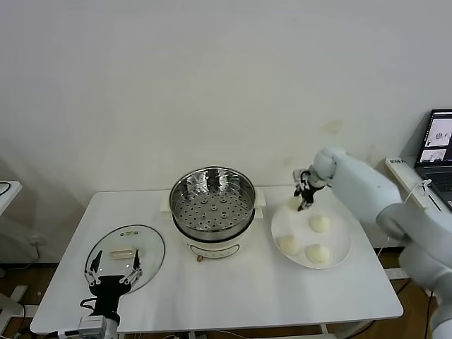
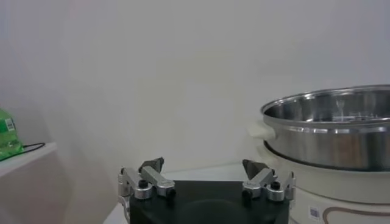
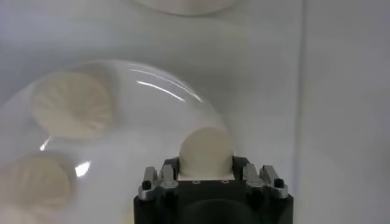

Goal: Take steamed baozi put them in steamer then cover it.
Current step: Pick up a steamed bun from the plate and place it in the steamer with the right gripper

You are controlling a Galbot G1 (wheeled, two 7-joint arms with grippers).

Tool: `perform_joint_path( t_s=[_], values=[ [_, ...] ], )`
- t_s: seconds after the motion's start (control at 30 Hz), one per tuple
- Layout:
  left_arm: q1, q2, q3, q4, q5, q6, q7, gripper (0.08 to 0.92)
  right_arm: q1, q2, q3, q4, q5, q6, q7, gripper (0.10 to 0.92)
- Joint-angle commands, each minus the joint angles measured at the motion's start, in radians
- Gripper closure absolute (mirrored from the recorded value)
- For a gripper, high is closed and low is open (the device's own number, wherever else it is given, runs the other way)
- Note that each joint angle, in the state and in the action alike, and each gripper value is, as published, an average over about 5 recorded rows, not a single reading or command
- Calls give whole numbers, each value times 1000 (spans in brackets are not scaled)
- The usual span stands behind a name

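Right gripper (image 1: 304, 200) clamps first baozi (image 3: 206, 151) at plate (image 1: 339, 251) back edge, steamer (image 1: 212, 205) empty, cover (image 1: 126, 258) off, left gripper (image 1: 113, 272) idle, jaws wide.

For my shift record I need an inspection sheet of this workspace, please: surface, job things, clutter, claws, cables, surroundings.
Surface: white table, nothing spilled seen.
Job's things: steamer open, its tray bare; cover flat on the table to the robot's left; white plate with three baozi lying free and a fourth at its rim.
Clutter: nothing seen.
Claws: right claw closed on the fourth baozi; left claw open over the cover's near edge.
Cables: black cable on a side shelf.
Surroundings: laptop at the right; plain wall behind.
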Motion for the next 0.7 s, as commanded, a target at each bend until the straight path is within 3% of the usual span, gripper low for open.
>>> perform_joint_path(
  t_s=[0.03, 0.7],
  values=[
    [1, -4, 1, -6, 2, -1, 0, 177, 220, -29, -83, 69, 92, 18, -1, 482],
    [17, -27, -31, -35, 2, 0, -3, 177, 294, 187, -253, 241, 196, 198, 42, 482]
  ],
)
